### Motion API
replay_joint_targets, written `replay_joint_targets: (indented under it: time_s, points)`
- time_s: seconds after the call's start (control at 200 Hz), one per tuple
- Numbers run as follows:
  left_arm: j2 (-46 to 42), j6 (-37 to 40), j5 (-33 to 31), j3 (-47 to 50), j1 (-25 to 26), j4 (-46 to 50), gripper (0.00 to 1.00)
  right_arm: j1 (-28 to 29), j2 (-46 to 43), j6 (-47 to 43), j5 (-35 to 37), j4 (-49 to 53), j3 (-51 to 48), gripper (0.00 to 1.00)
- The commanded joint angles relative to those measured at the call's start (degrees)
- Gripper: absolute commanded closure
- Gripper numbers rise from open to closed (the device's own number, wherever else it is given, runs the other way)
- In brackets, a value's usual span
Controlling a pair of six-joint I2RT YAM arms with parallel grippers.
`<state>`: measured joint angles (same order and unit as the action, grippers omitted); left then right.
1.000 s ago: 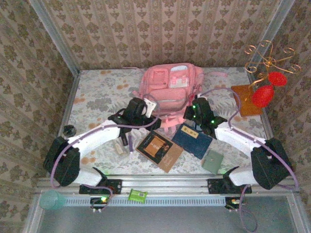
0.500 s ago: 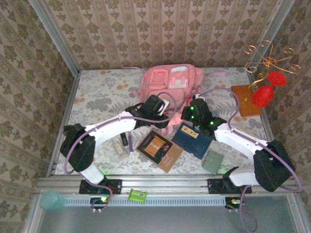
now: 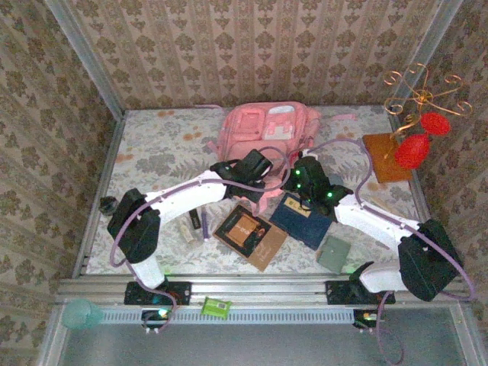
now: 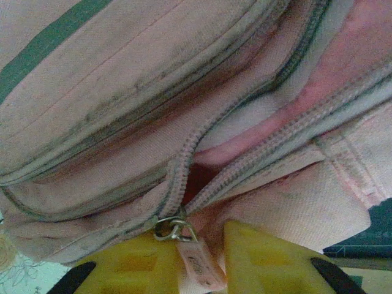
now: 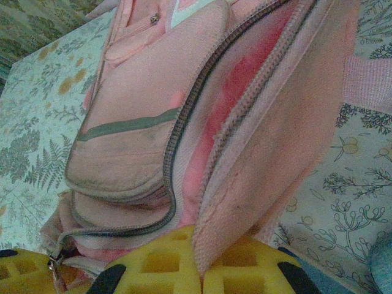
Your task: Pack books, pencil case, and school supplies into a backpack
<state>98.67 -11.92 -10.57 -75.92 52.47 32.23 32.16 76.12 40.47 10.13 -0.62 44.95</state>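
Both arms reach inward to the backpack's [image 3: 267,130] near edge: right fingers [image 5: 245,266] pinch its open flap, left fingers [image 4: 263,257] narrowly flank the zipper pull [image 4: 197,264], grip unclear

Floral-cloth table [image 3: 152,149]: pink backpack [image 3: 263,130] at back, brown book [image 3: 248,233], navy book [image 3: 306,223], stationery pieces [image 3: 195,223], green pad [image 3: 333,253] near front.

left arm [image 3: 183,200] and right arm [image 3: 374,221], white links, black joints, purple cables, green lights on right wrist, yellow gridded finger pads [image 4: 263,263], black edging, possibly rubber

Overhead view; wrist close-ups on backpack [image 3: 252,141]
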Motion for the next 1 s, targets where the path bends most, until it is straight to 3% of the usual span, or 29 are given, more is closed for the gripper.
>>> replay_joint_targets:
  time_s: [0.0,0.435,0.665,0.995]
  points:
    - [0.6,2.2,-3.9,-0.6,-0.7,2.9,0.78,0.6,-2.7,-2.2,3.1,-1.8,3.2,1.00]
    - [-1.7,1.4,2.1,1.4,-3.4,1.0,0.88,0.6,-3.6,-4.5,4.9,-1.0,2.4,1.00]
    - [-2.6,0.8,1.9,2.8,-4.7,1.4,0.79,0.6,-4.6,-5.5,5.4,-0.7,2.5,1.00]
    - [-3.1,1.3,2.0,2.9,-5.2,1.6,0.76,0.6,-4.7,-5.6,5.0,-1.1,2.1,1.00]
